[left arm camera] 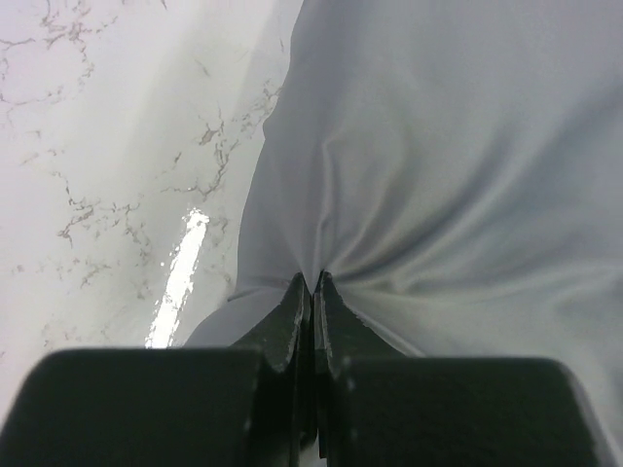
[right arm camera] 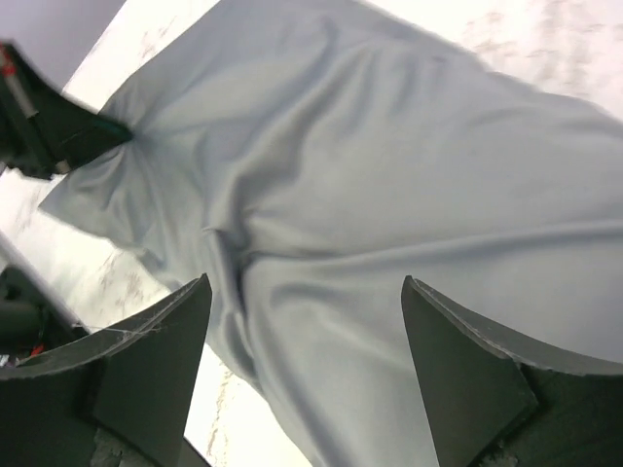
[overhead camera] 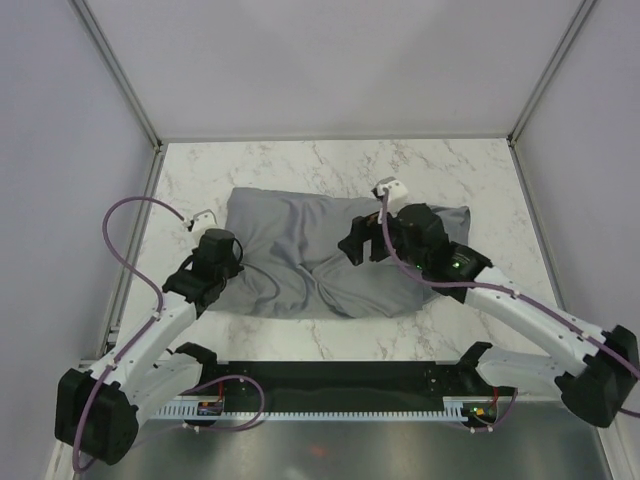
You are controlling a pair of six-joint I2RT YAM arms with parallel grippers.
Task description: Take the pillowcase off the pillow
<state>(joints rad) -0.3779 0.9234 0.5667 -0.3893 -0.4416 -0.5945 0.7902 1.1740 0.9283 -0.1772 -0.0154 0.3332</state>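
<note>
Grey cloth everywhere: the soft grey pillowcase (overhead camera: 290, 250) lies creased on the white marbled table (overhead camera: 300, 165), its long axis running side to side between the two arms. The left gripper (left arm camera: 311, 292) is clamped tight on a pinch of that cloth at the case's left edge. Its jaws are closed, folds fan away ahead of them, and the rest of the case stretches out in front of them and to their right. The right gripper (right arm camera: 305, 292) hangs over the middle of the case with its jaws spread wide. Nothing sits between them, and the fabric lies directly beneath. No cream pillow is on show at all. My reading is that it sits inside, its plumper bulk below and to the right of the open jaws. So here's what matters: the left arm anchors one end, and the right arm is the nearer one to the filling. Which end holds the open mouth, I cannot tell. For the next move, I'd say the right jaws need to drop straight down, bite the bulk through the cloth and work along that long axis, away from the left pinch.
</note>
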